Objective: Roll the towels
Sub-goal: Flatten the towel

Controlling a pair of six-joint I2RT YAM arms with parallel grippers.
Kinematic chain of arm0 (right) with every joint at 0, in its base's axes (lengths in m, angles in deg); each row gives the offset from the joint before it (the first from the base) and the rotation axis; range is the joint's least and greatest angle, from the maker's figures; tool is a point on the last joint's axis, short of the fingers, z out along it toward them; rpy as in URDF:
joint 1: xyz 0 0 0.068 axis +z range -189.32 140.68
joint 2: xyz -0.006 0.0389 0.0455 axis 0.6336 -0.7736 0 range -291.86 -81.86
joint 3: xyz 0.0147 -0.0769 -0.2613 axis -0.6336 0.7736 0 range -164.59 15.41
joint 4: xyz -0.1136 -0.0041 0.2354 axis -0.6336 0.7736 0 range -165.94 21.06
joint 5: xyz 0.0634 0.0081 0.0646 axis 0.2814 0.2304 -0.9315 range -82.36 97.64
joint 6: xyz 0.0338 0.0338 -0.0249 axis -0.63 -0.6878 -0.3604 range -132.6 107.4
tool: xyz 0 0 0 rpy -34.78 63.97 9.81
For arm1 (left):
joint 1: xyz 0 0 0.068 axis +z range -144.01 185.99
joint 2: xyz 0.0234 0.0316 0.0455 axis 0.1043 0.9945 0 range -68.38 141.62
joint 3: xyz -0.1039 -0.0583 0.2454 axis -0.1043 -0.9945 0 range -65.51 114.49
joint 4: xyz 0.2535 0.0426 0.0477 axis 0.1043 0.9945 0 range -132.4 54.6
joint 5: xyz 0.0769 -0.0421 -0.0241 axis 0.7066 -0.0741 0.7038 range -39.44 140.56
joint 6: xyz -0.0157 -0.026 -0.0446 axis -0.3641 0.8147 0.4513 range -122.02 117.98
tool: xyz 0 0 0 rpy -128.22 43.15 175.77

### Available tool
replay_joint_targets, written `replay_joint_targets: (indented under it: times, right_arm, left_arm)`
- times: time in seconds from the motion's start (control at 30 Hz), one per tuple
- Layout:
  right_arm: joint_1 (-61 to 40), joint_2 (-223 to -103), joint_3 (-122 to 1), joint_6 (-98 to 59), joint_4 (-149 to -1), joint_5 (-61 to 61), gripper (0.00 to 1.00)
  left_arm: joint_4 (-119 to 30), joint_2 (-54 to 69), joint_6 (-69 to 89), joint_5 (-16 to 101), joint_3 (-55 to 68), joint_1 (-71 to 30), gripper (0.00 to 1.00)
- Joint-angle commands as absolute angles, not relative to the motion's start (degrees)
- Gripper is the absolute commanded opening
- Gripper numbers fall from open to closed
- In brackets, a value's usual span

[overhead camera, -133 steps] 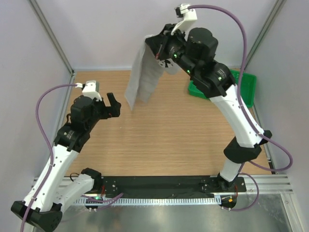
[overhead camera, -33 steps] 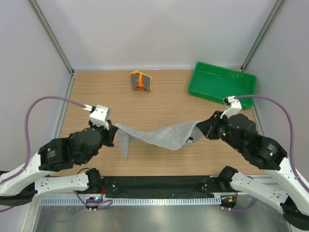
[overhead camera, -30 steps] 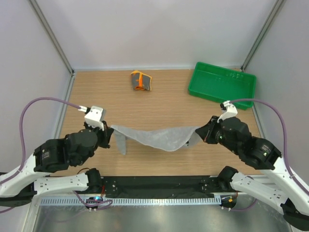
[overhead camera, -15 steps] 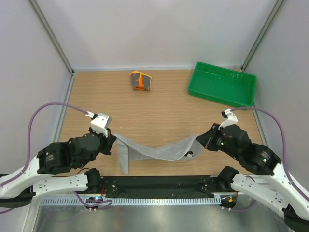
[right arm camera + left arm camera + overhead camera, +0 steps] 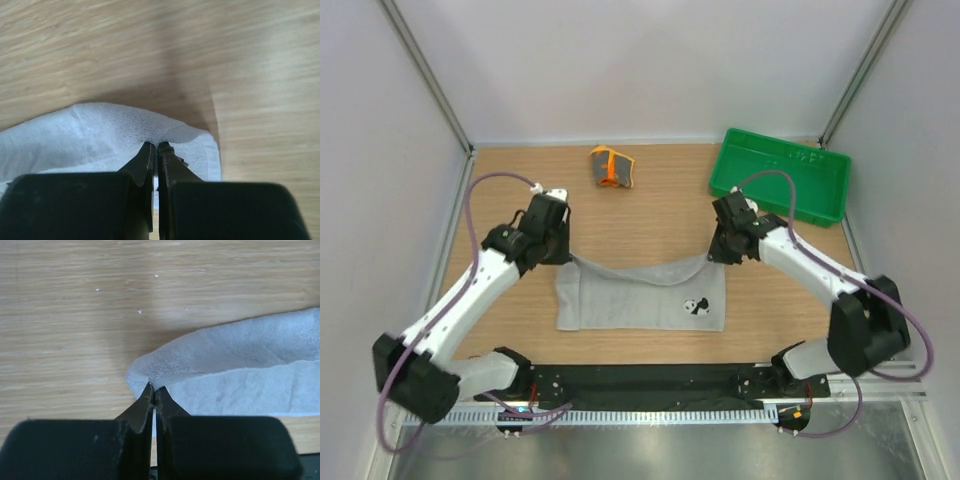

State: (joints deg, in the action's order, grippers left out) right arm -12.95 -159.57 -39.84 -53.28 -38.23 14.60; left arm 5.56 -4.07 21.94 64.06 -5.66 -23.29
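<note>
The light grey towel (image 5: pixel 640 297) lies spread on the table's near middle, with a small panda print near its right edge. My left gripper (image 5: pixel 563 257) is shut on its far left corner (image 5: pixel 150 371), which is lifted slightly. On the far right corner (image 5: pixel 155 131) my right gripper (image 5: pixel 716 255) is shut the same way. The far edge of the grey towel sags between the two grips. The orange and grey patterned towel (image 5: pixel 611 167) sits rolled up at the back of the table, apart from both grippers.
A green plastic tray (image 5: pixel 780 180) stands at the back right, just beyond the right arm. Bare wooden table (image 5: pixel 650 220) lies between the grey towel and the rolled towel. Grey walls close in the left, back and right sides.
Both arms have swung away from the near edge, carrying the grey towel's corners. The towel, hanging slack between them before, now lies partly on the table.
</note>
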Motion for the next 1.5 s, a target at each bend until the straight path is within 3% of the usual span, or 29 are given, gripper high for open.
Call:
replay_joint_targets:
  times: [0.0,0.03,0.1,0.13,0.2,0.23,0.27,0.3,0.43,0.6,0.7,0.77,0.8,0.83,0.93,1.13,1.47]
  right_arm:
    - [-15.1,-171.0,-49.7,-48.6,-44.0,9.7,0.01]
    - [-15.7,-173.5,-51.4,-48.2,-44.3,9.2,0.01]
    - [-17.4,-181.0,-57.2,-47.6,-43.7,8.4,0.11]
    - [-18.0,-183.1,-59.3,-46.8,-43.2,8.4,0.28]
    - [-19.2,-188.4,-66.1,-46.1,-40.0,8.3,0.5]
    - [-19.5,-190.0,-68.5,-45.4,-38.8,8.9,0.67]
    - [-19.7,-191.0,-73.2,-45.0,-35.5,10.3,0.71]
    - [-19.8,-191.6,-79.9,-43.3,-29.7,15.5,0.8]
    - [-19.8,-186.6,-79.4,-42.5,-28.0,20.0,0.87]
    - [-19.2,-173.1,-64.5,-43.3,-35.7,13.6,0.86]
    - [-17.6,-168.1,-53.9,-45.1,-41.8,6.3,0.8]
    - [-17.1,-167.2,-47.6,-46.1,-46.1,2.7,0.69]
    - [-16.6,-167.0,-45.6,-46.5,-48.1,1.7,0.59]
    - [-16.4,-167.1,-43.7,-47.7,-50.1,0.4,0.41]
    - [-15.8,-170.1,-38.6,-48.5,-56.4,-4.4,0.26]
    - [-15.2,-176.4,-36.5,-47.7,-59.4,-4.6,0.17]
    - [-15.2,-179.6,-32.4,-47.0,-60.5,-3.3,0.15]
  left_arm:
    - [1.2,8.6,17.5,50.9,-0.1,-15.6,0.0]
    - [1.0,11.3,17.1,50.9,1.3,-14.2,0.0]
    - [0.8,16.5,15.6,49.3,5.8,-10.5,0.0]
    - [1.1,21.0,15.4,49.3,7.2,-9.3,0.0]
    - [2.8,25.2,15.1,49.3,13.0,-5.7,0.05]
    - [3.4,28.8,15.3,50.0,15.1,-4.7,0.17]
    - [4.4,30.1,15.3,50.1,18.3,-3.4,0.33]
    - [8.7,31.2,15.4,55.8,22.3,-1.3,0.77]
    - [6.6,24.2,16.8,57.2,17.9,-1.6,0.82]
    - [1.7,10.2,19.9,56.9,5.2,-8.3,0.81]
    - [-1.5,8.2,23.5,57.5,-2.0,-14.6,0.78]
    - [-4.2,8.3,25.6,56.3,-5.6,-17.4,0.74]
    - [-8.2,8.2,27.4,53.5,-7.1,-18.1,0.73]
    - [-10.5,8.6,28.2,52.7,-8.2,-19.0,0.72]
    - [-16.2,11.5,30.4,50.9,-10.7,-21.8,0.73]
    - [-20.9,18.2,32.6,51.1,-11.6,-23.2,0.72]
    - [-21.9,23.6,31.8,57.8,-13.0,-22.8,0.72]
